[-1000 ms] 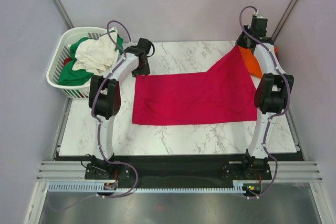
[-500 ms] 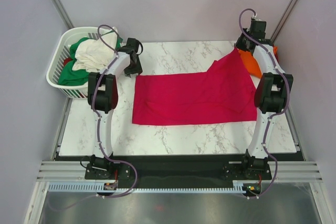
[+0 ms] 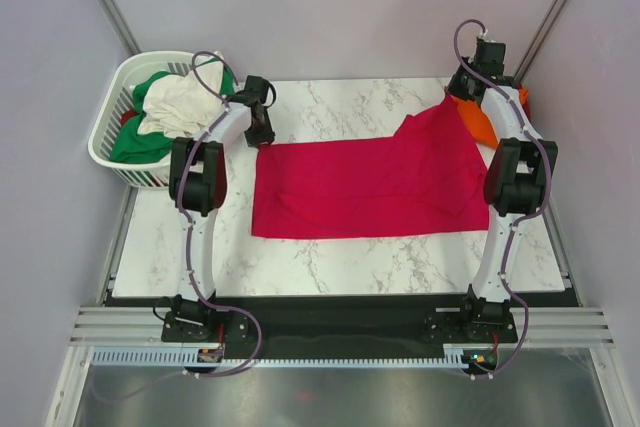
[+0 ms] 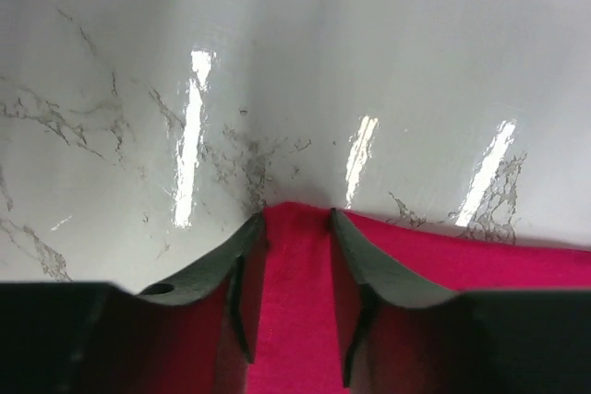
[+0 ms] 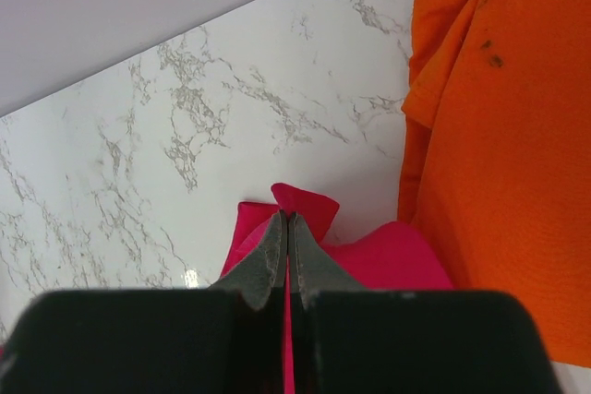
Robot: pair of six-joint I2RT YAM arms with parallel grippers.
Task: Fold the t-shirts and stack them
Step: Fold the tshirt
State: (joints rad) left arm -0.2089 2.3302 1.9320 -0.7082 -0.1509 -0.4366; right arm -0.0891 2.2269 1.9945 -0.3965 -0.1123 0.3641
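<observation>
While the right gripper [image 5: 286, 219] pinches the crimson-pink t-shirt [image 3: 370, 187] at 2 o'clock and the left gripper [image 4: 296, 217] gapes at 10 o'clock, we judge its folding unfinished, stacking undone.

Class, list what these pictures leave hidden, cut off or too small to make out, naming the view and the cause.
Orange cloth t-shirt: in the top view, partly behind the right arm; in the right wrist view, cut off by the frame edge.
Dark red cloth in the white slatted plastic basket: in the top view, almost buried under the green shirt and cream-white shirt.
</observation>
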